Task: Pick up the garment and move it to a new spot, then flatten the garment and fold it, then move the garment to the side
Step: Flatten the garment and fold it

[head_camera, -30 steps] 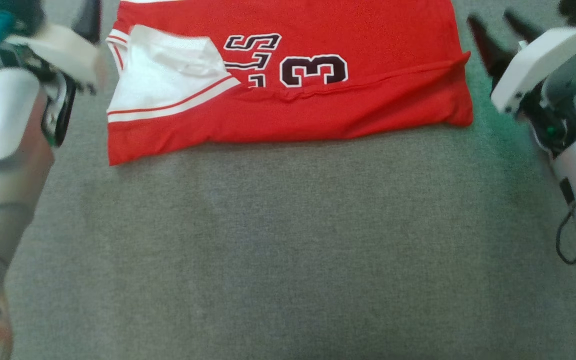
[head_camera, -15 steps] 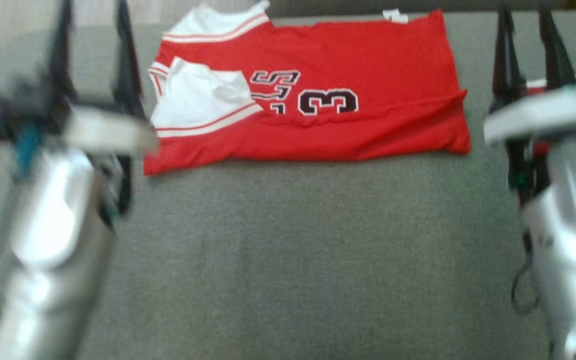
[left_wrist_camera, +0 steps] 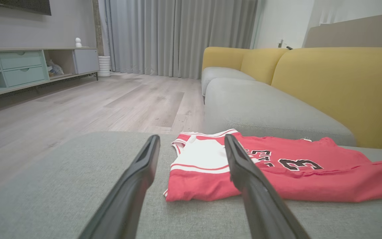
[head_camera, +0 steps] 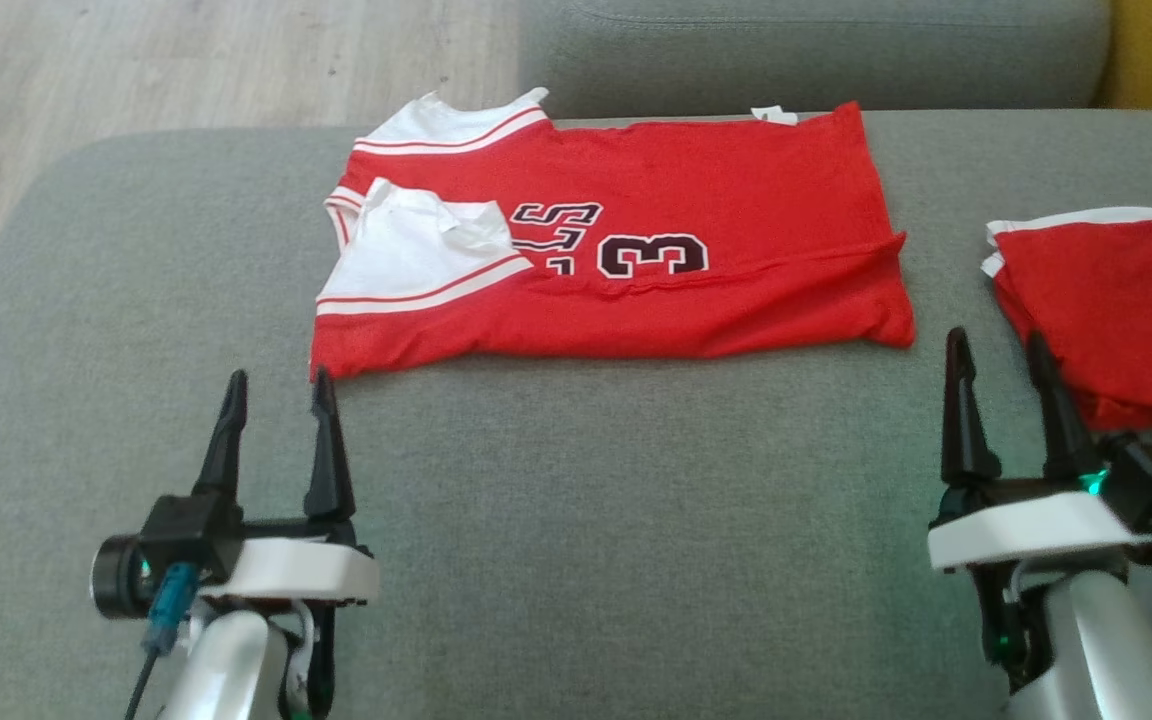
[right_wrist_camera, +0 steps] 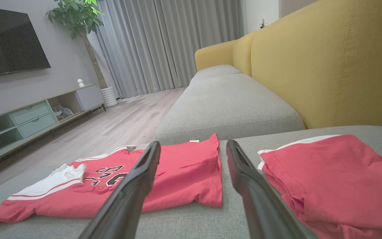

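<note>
The garment (head_camera: 636, 250) is a red jersey with white trim and a black number, folded lengthwise and lying flat on the grey sofa cushion (head_camera: 576, 520). It also appears as the garment (left_wrist_camera: 277, 169) in the left wrist view and the garment (right_wrist_camera: 164, 179) in the right wrist view. My left gripper (head_camera: 276, 385) stands open just short of the jersey's near left corner, empty. My right gripper (head_camera: 996, 345) is open and empty, near the jersey's right end, between it and a second red piece.
A second folded red garment (head_camera: 1116, 300) with white trim lies at the cushion's right. Another grey cushion (head_camera: 816, 50) sits behind, with the yellow sofa back (right_wrist_camera: 327, 66) to the right. Wooden floor (head_camera: 186, 70) lies past the cushion's left edge.
The head camera has tilted up, so more of the sofa shows. Both arms have drawn back from the jersey's ends toward me, and both grippers stay open.
</note>
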Robot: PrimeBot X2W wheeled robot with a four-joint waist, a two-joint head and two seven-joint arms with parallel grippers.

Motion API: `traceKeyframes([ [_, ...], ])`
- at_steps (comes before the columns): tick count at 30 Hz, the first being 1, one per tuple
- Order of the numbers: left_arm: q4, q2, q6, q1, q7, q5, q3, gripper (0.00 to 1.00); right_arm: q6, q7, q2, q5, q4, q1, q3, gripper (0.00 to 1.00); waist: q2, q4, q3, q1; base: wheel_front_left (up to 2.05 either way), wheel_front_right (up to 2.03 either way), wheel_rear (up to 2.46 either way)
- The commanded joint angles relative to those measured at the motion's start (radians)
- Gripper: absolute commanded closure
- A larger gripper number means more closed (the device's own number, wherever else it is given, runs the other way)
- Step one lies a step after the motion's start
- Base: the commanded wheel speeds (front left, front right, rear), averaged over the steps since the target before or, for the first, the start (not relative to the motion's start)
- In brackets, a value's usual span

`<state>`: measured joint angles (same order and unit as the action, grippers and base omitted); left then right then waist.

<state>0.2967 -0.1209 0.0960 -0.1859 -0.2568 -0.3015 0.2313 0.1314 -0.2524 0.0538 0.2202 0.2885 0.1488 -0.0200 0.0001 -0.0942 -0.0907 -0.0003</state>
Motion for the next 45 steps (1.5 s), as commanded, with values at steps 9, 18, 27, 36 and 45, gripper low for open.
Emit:
traceKeyframes([
  [9,0.121,0.003,-0.04,-0.119,-0.005,0.052,-0.089,0.0,-0.001,-0.009,-0.003,0.005,-0.079,0.04,0.066,0.0,-0.0001,0.039,-0.06,0.0003,0.0,0.0,0.0],
  [18,0.393,-0.027,-0.052,-0.3,0.071,0.049,-0.084,0.0,-0.001,-0.009,-0.003,0.007,-0.084,0.068,0.098,0.0,-0.0001,0.076,-0.146,0.0003,0.0,0.0,0.0],
  [27,0.613,-0.062,-0.035,-0.445,0.115,0.02,-0.115,0.0,-0.001,-0.009,-0.003,0.019,-0.088,0.103,0.128,0.0,-0.0001,0.113,-0.207,0.0003,0.0,0.0,0.0],
  [36,0.8,-0.071,-0.051,-0.509,0.236,0.006,-0.101,0.16,-0.001,-0.009,-0.004,0.032,-0.092,0.109,0.137,0.0,-0.0001,0.131,-0.211,0.0003,0.0,0.0,0.0],
  [45,0.733,-0.054,-0.085,-0.555,0.043,0.009,-0.084,1.0,-0.001,0.006,-0.004,-0.013,0.014,0.135,0.127,0.0,-0.0001,0.093,-0.178,0.0003,0.0,0.0,0.0],
])
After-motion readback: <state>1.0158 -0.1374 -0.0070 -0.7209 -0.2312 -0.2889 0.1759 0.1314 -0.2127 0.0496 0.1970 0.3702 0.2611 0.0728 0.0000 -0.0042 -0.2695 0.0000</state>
